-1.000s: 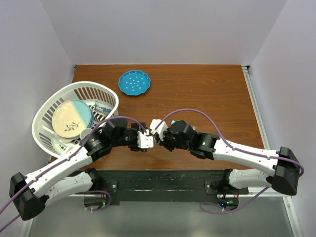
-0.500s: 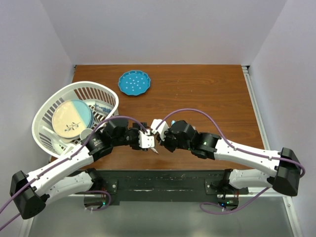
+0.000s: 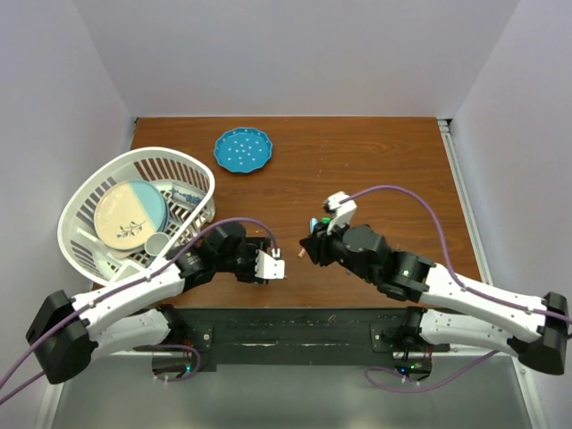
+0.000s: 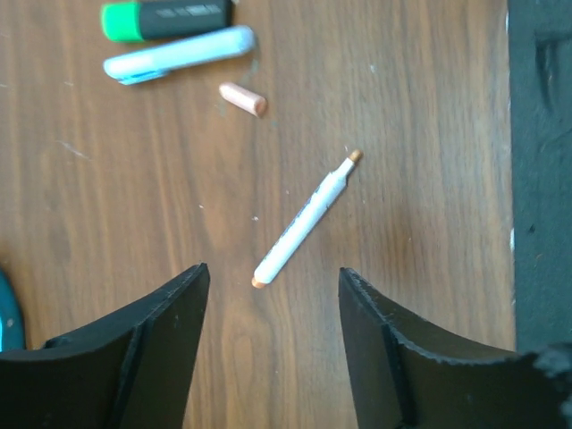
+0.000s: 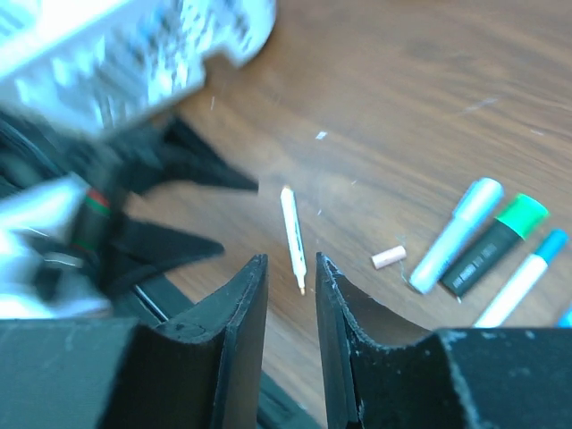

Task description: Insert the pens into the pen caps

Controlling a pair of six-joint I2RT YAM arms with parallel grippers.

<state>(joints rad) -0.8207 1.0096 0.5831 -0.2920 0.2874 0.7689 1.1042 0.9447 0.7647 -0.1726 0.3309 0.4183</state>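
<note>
Left tool (image 4: 273,279) is wide open and empty over the desk (image 4: 98,197). An uncapped white pen (image 4: 304,219) lies diagonally on the desk between its fingers in the left wrist view; the barrel print is too small to read. A pink cap (image 4: 243,98) lies loose near the pen's nib, apart from it. Beyond it, a light-blue pen (image 4: 179,54) and a green-capped dark marker (image 4: 165,18) lie side by side; the marker's label is blurred and unreadable. Right tool (image 5: 290,268) is only slightly open, holds nothing, and is raised off to the right of the same white pen.

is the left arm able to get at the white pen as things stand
Probably yes: the white pen lies uncovered right before the left gripper, whose jaws are open and empty, and the pink cap lies apart from it.
</note>
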